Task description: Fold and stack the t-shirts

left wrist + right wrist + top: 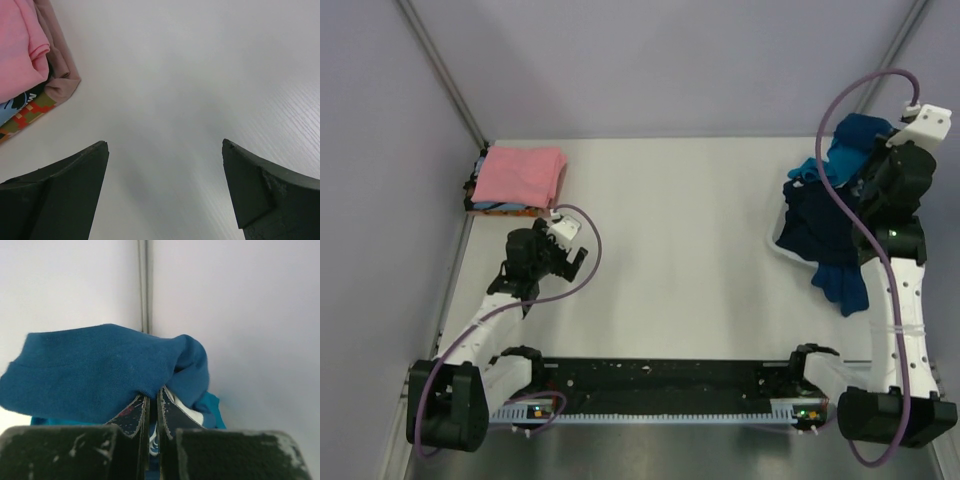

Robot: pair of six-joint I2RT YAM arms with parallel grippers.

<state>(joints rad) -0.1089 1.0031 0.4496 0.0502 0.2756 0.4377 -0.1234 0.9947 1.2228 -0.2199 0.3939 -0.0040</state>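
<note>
Where not buried in cloth, just a strip of white rim on the basket (777, 240), down-left of R gripper (152, 396) in top view. Heaped in it: navy shirt (815, 225) on near side, teal shirt (804, 170) behind that, blue shirt (855, 133) on top at far end. One blue fold draped over near rim onto table (670, 250).

R gripper nearly shut, only a thin slit betw. fingers (134, 416), pinching a fold of blue shirt at the tips. In wrist view, cloth bunched over and left of the fingertips, seen against the wall (240, 315); bits of white and teal cloth just right of and below the tips. R arm stretched fwd from base, forearm rising past the heap, wrist over basket's far end.

L gripper (165, 145) wide open, holding nothing; bare table betw. and beyond the fingers. Folded stack (515, 180) up-left of L fingers, well apart from them: pink shirt (20, 45) on top, tan cloth (64, 75) at its edge, patterned shirt (27, 114) lowest. L arm bent at elbow, forearm angled fwd, wrist tipped down toward table, short of the stack.
</note>
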